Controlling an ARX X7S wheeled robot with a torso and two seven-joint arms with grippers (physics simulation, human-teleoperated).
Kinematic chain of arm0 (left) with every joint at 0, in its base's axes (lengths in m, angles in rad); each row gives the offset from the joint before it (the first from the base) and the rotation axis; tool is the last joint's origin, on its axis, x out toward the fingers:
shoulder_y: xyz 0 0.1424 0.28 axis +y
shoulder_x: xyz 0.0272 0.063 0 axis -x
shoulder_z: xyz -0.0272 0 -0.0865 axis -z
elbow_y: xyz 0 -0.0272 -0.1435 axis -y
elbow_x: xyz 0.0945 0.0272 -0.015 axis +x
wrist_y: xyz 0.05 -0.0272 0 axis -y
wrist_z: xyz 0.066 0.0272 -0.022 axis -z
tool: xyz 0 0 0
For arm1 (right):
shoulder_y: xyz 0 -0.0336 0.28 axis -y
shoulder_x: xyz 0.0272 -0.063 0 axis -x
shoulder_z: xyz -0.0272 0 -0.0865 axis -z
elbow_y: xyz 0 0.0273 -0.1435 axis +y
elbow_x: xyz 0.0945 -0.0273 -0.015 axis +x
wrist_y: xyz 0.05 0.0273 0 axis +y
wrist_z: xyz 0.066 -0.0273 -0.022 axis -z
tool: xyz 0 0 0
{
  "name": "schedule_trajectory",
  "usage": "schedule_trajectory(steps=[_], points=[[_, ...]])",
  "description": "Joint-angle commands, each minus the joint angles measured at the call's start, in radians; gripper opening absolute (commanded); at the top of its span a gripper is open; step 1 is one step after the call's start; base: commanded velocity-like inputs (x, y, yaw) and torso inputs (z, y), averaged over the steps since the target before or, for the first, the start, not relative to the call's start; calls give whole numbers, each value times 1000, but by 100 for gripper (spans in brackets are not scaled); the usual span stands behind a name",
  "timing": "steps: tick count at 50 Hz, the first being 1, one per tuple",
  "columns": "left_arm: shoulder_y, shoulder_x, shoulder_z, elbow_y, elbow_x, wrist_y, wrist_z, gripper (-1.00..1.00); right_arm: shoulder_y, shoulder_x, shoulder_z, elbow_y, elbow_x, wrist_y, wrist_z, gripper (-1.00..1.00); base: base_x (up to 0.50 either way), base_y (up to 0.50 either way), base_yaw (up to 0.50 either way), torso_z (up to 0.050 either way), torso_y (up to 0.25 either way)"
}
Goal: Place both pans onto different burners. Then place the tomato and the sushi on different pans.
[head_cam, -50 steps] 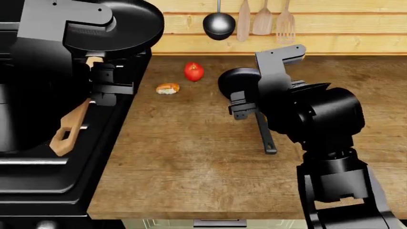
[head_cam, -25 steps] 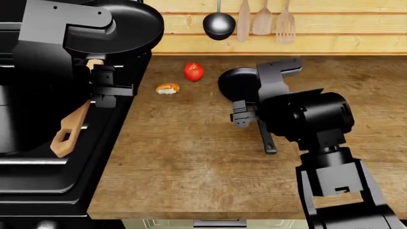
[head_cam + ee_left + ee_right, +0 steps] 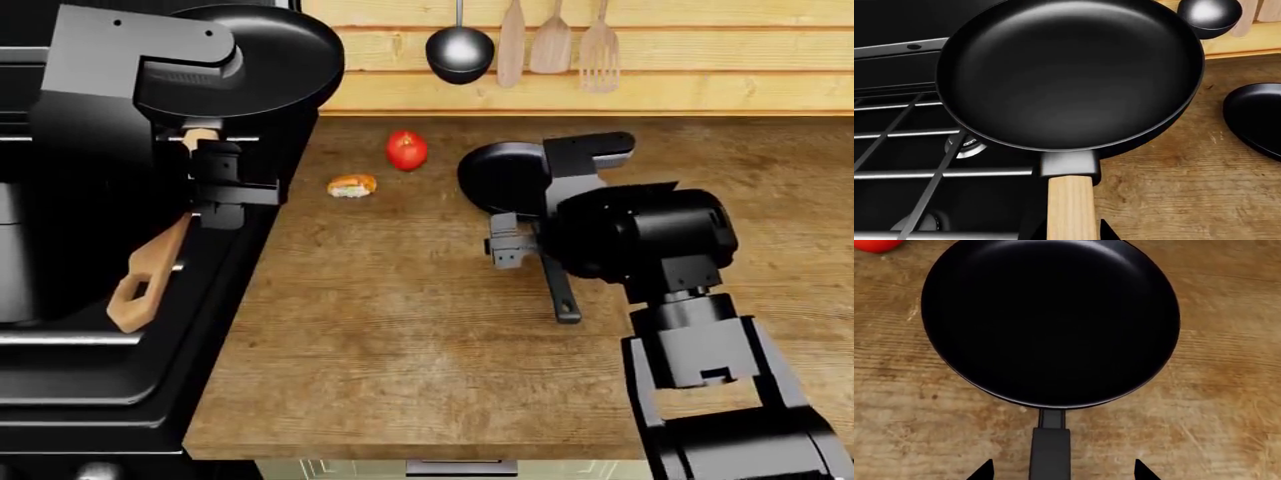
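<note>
Right arm lowered; fingers (image 3: 1061, 471) spread astride small pan (image 3: 505, 176) handle, pointing toward robot.

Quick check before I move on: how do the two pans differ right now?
The larger pan has a light wooden handle; the smaller pan has a thin black one. The larger is held by the left tool, partly over the stove edge; the smaller lies flat on the wooden counter, with the right tool open astride its handle, not gripping. Both are round, black and empty.
</note>
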Motion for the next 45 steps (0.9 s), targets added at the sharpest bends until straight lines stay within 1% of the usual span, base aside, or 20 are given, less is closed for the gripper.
schedule_trajectory(steps=[1, 6, 17, 18, 23, 33, 40, 42, 43, 45], points=[[-43, -6, -24, -12, 38, 4, 3, -100, 9, -5, -22, 75, -6, -40, -21, 100, 0, 0, 0, 0, 0], [-42, -7, -24, -13, 40, 5, 7, -100, 18, -10, -39, 120, -16, -69, -30, 100, 0, 0, 0, 0, 4], [-38, -8, -19, -17, 48, 8, 14, -100, 16, -11, -58, 148, -11, -71, -49, 100, 1, 0, 0, 1, 1], [-39, -7, -19, -19, 49, 8, 16, -100, 10, -10, -61, 130, -9, -66, -47, -100, 0, 0, 0, 0, 0], [-37, -9, -17, -17, 50, 10, 17, -100, -11, 1, -69, 61, 8, -38, -54, -100, 0, -1, 0, 0, 2], [-38, -11, -15, -12, 46, 15, 15, -100, -16, 13, -60, 22, 28, -14, -53, -100, 0, 0, 0, 1, 2], [-44, -16, -17, -8, 40, 18, 14, -100, -7, 18, -36, 18, 18, -45, -12, -100, 0, 0, 0, 1, 3], [-45, -16, -17, -8, 42, 18, 16, -100, -12, 21, -31, -12, 10, -61, 11, -100, 0, 0, 0, 0, 0], [-46, -15, -18, -11, 44, 18, 21, -100, -15, 35, -17, -115, 24, -55, 21, -100, 0, 0, 0, 0, 0], [-47, -15, -17, -11, 45, 18, 21, -100, -20, 43, -8, -173, 41, -33, 21, -100, 0, -1, 0, 0, 6]])
